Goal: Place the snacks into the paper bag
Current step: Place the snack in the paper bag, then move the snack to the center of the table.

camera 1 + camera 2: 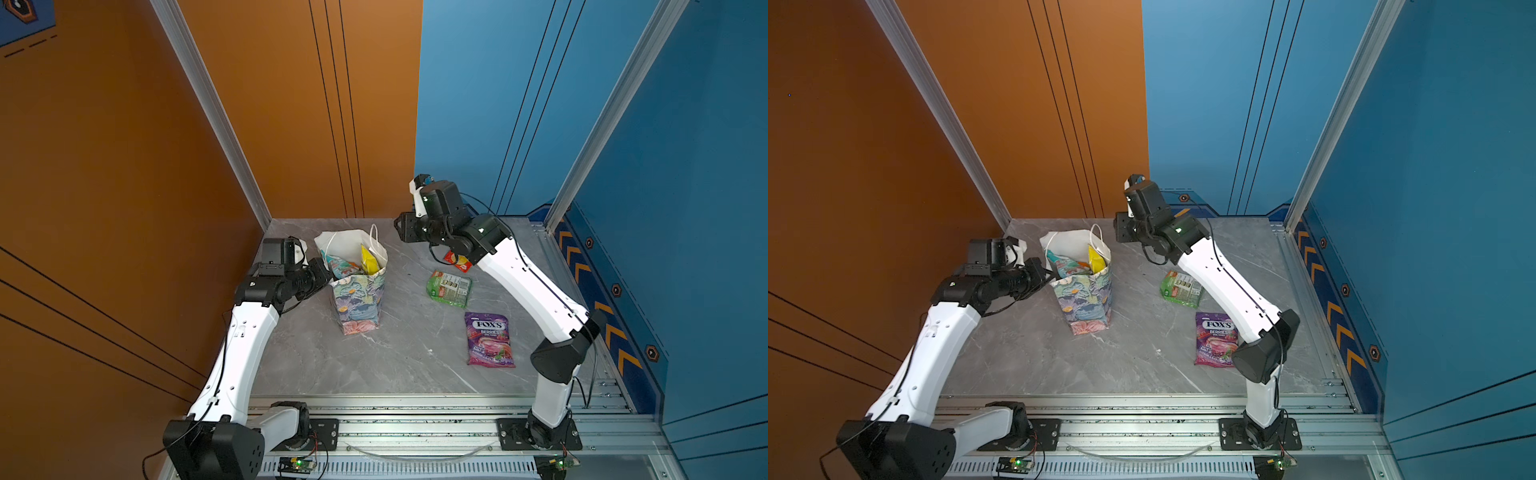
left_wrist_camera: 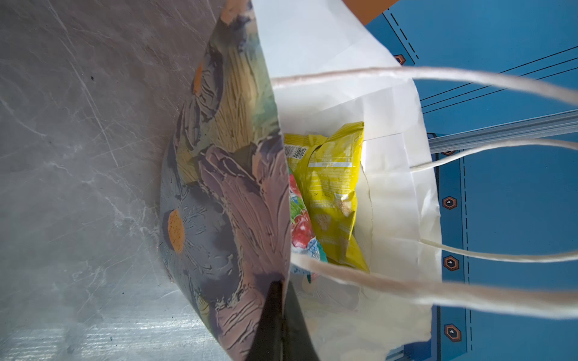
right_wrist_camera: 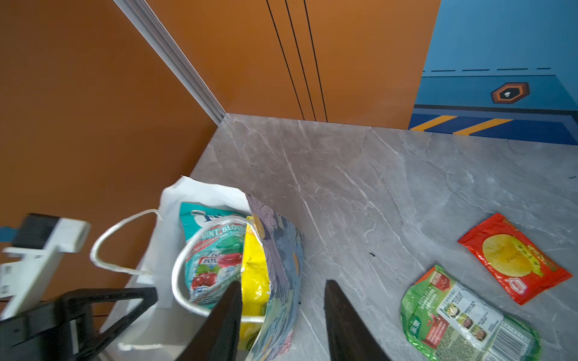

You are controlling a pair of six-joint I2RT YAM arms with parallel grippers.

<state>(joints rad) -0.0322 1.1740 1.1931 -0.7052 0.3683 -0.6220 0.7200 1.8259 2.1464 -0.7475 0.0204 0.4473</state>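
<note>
We log paper bag (image 1: 359,299) near table's (image 1: 374,365) far-left corner, left gripper (image 2: 283,284) clenched on its rim, yellow packet (image 2: 331,193) inside, right gripper (image 3: 283,283) released, green packet (image 1: 449,288), red packet (image 1: 457,260), purple packet (image 1: 489,338) toward right edge.

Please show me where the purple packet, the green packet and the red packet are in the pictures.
purple packet (image 1: 489,338): in a top view, on the middle of its printed front.
green packet (image 1: 449,288): in a top view, on the label at its middle.
red packet (image 3: 513,258): right wrist view, on the yellow chip picture.

An orange wall (image 1: 104,166) fills the frame's left, a blue wall (image 1: 478,83) its right, above a grey marbled surface (image 1: 395,353).
</note>
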